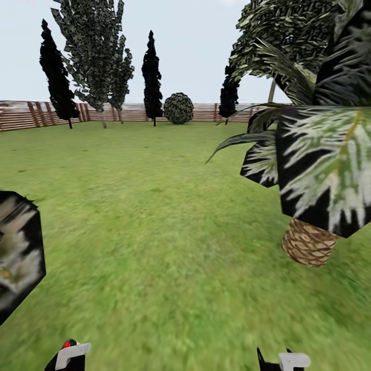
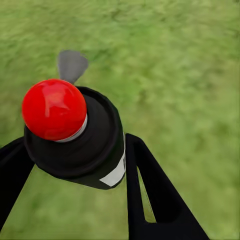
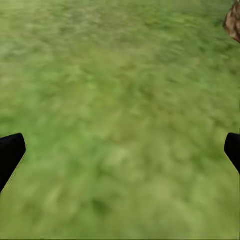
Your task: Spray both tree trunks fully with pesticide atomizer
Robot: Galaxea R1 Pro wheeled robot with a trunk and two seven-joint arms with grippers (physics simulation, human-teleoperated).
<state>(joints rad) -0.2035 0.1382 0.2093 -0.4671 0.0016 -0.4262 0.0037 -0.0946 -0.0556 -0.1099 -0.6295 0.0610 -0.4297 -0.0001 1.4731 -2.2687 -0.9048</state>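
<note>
Item: pesticide atomizer (image 2: 75, 135). Dark bottle with red ball tip and white band, held between the two fingers of the left claw (image 2: 75, 165), one dark finger (image 2: 155, 195) against each side of the body. In the head view the same bottle (image 1: 69, 353) sits low at the left edge, red tip uppermost.

Orientation: the long axis runs roughly along the claw's fingers, red tip facing back, toward the wrist; from the head view it stands roughly upright, tilted a little. Below it is blurred lawn (image 1: 154, 232), not paving.

Right claw (image 3: 120, 150): spread wide, its fingertips at opposite edges of the wrist view, nothing between them, grass beneath.

Surroundings: a short palm (image 1: 309, 242) with woven trunk close on the right; dark foliage close at the left edge; farther off, a tall tree (image 1: 95, 56) with pale trunk, dark conifers, a round bush (image 1: 179, 108), and a slatted wooden fence (image 1: 31, 114).

Progress, as judged: pick-up appears done, the bottle being off the ground and in hand. Spraying appears not begun; no trunk is within reach, and both trunks remain to be covered.
</note>
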